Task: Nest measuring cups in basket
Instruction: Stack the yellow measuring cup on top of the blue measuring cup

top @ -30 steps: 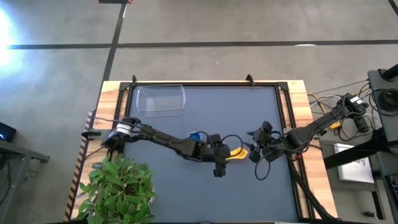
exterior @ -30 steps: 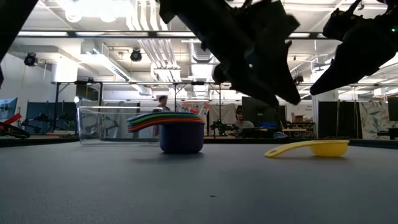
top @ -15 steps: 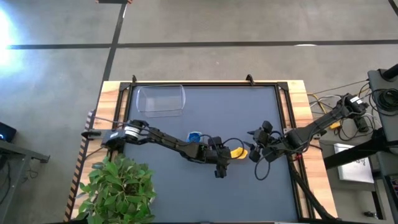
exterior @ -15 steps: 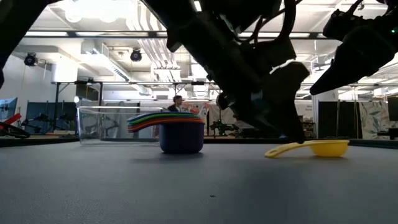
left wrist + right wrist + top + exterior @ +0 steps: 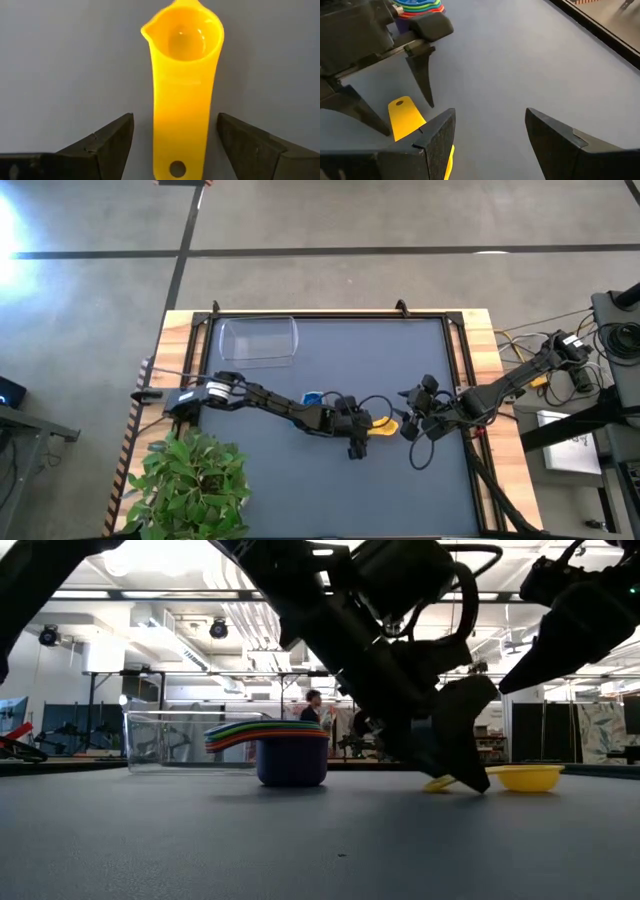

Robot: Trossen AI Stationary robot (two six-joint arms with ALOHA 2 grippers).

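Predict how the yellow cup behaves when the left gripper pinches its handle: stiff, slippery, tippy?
Yellow cup looks like rigid moulded plastic, so probably stiff. Its glossy handle may slip between the open left gripper fingers. With the bowl beyond the pinch, it could droop bowl-first.

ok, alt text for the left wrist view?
A yellow measuring cup lies on the grey table, its flat handle running between the left gripper and its open jaws, one on each side, not touching it.
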